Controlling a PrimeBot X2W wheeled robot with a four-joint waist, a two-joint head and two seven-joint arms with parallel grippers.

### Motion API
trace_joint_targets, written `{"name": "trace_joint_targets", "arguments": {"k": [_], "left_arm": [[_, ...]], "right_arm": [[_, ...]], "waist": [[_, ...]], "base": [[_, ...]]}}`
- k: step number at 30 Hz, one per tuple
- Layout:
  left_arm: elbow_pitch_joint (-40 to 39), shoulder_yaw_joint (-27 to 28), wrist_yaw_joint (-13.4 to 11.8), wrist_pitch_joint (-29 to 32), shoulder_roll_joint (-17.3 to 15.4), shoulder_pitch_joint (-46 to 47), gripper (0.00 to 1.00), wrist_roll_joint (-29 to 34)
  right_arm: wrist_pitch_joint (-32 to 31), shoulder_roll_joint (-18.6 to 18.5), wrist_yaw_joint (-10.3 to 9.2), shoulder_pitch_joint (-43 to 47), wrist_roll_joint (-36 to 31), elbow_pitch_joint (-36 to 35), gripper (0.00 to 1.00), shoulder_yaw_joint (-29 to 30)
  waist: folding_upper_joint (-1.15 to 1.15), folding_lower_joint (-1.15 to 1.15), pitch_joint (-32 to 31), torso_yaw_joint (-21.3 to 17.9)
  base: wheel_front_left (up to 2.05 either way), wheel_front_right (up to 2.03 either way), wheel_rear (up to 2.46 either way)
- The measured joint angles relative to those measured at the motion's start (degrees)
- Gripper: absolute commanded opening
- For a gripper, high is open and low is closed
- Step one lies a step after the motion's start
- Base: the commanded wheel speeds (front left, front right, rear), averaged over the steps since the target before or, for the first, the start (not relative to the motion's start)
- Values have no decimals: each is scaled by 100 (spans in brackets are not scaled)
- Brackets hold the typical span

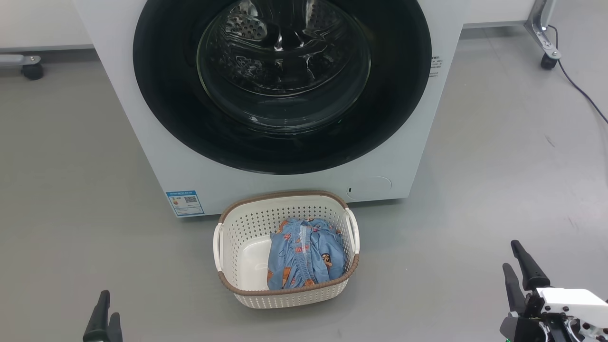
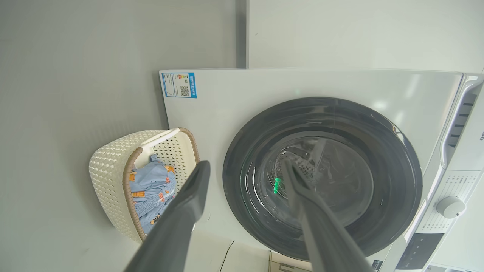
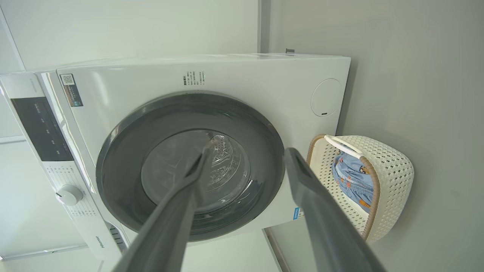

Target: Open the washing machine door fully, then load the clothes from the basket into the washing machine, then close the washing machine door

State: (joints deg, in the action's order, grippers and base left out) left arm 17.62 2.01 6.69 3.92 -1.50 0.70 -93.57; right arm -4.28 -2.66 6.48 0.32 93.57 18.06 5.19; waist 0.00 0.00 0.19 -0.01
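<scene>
1. The washing machine (image 1: 152,156) is cut off by the top edge of the head view. Its door (image 1: 161,95) lies closed, flat against the white front.
2. Through the door's glass bowl (image 1: 285,61) the steel drum (image 1: 249,29) can be made out behind glare. It looks empty.
3. The left gripper (image 1: 108,314) is cut by the bottom edge at near left, with just its dark fingertips rising. In the left wrist view its jaws stand wide apart with nothing between them.
4. The right gripper (image 1: 512,256) sits at near right above the grey floor (image 1: 71,190), partly cut off at the corner. Its jaws are also spread wide and hold nothing.
5. The basket (image 1: 280,194) stands on the floor just in front of the machine, below the door and well apart from both grippers.
6. The clothes (image 1: 304,256) lie bunched in the basket's right half, leaving the left of its bottom bare. The number of pieces cannot be told.
7. A blue label (image 1: 185,203) sits on the machine's lower left corner, its print too small to read.
</scene>
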Motion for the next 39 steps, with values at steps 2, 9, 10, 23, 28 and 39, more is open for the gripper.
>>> {"name": "trace_joint_targets", "arguments": {"k": [2, 9, 10, 23, 28, 39], "left_arm": [[-22, -11, 0, -21, 0, 2, 100, 26], [-136, -116, 0, -189, -23, 21, 100, 289], [-154, -136, 0, -213, -32, 23, 100, 353], [-270, -433, 0, -485, -222, 75, 100, 1060], [-291, -564, 0, -598, -279, 86, 100, 1405], [-296, -898, 0, -806, -527, 115, 100, 2314]], "right_arm": [[0, -19, 0, -6, -34, -22, 100, -5], [60, -171, 1, -65, -331, -167, 100, -80], [76, -197, 1, -66, -361, -185, 100, -99], [364, -577, 2, -153, -1124, -367, 100, -419], [516, -780, 2, -183, -1535, -412, 100, -602], [778, -1073, 4, -296, -2396, -448, 100, -988]], "waist": [[0, 0, 1, 0], [0, 0, 5, -4], [0, 0, 6, -4], [0, 0, 12, 1], [0, 0, 10, 13], [0, 0, -1, 34]], "base": [[0, 0, 0], [0, 0, 0], [0, 0, 0], [0, 0, 0], [0, 0, 0], [0, 0, 0]]}}
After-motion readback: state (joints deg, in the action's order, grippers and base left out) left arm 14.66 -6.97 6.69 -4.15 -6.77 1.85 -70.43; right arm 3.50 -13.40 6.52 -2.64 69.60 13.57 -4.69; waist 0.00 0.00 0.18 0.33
